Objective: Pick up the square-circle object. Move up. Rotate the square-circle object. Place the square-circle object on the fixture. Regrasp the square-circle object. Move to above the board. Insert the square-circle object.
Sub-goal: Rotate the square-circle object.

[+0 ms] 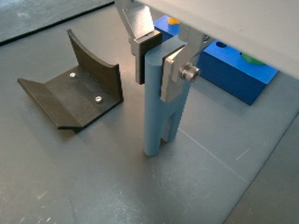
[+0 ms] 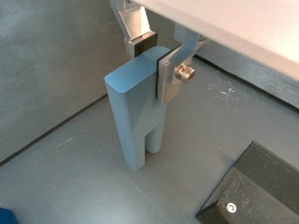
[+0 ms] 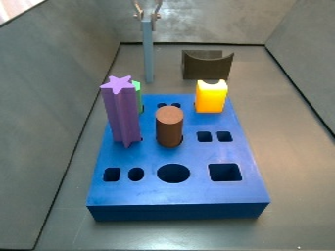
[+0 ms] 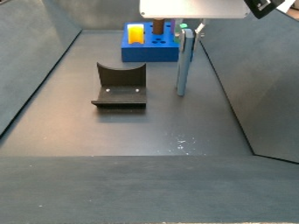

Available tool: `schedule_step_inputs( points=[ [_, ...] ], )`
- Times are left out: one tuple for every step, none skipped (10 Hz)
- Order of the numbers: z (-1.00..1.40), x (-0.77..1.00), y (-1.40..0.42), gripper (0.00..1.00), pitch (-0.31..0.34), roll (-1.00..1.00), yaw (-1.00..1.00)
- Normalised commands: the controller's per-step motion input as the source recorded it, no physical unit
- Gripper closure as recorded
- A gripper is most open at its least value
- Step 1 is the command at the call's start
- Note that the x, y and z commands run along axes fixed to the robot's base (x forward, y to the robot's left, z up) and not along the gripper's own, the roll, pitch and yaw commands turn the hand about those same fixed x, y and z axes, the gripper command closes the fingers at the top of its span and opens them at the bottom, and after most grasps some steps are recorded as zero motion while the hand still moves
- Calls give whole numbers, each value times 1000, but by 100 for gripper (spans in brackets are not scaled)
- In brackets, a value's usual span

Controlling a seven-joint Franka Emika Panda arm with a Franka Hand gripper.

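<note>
Set-down step, I judge: the hand (image 1: 156, 59) is clamped on the top of the peg (image 1: 163, 109), which stands upright on the grey floor (image 4: 176, 122) between the fixture (image 4: 119, 85) and the board (image 4: 152, 51), its foot apparently touching down. Next I must open the fingers and leave it standing there. Peg is smooth matte grey-blue, slim, slotted at its foot; fixture is a dark, dipped cradle with screw heads; board is thick blue.

Purple star peg (image 3: 120, 110) standing upright at the left of the blue slab, small green piece (image 3: 136, 88) just behind it; brown round cylinder (image 3: 169, 126) upright just right of the star peg; yellow-orange block (image 3: 213, 95) further back at right; dark grey floor (image 3: 281, 147) with grey walls around
</note>
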Motion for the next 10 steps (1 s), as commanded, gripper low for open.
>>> schedule_step_inputs(
  points=[
    [-304, 18, 16, 100, -13, 78, -17],
    [-302, 12, 0, 100, -10, 76, -21],
    [-302, 15, 1, 100, -10, 76, -21],
    [-301, 16, 0, 100, -10, 76, -21],
    [-301, 16, 0, 100, -10, 76, -21],
    [-301, 16, 0, 100, -10, 76, -21],
    [-301, 16, 0, 100, -10, 76, -21],
    [-301, 16, 0, 100, -9, 76, -21],
    [-301, 16, 0, 100, -9, 76, -21],
    [0, 0, 0, 0, -9, 76, -21]
  ],
)
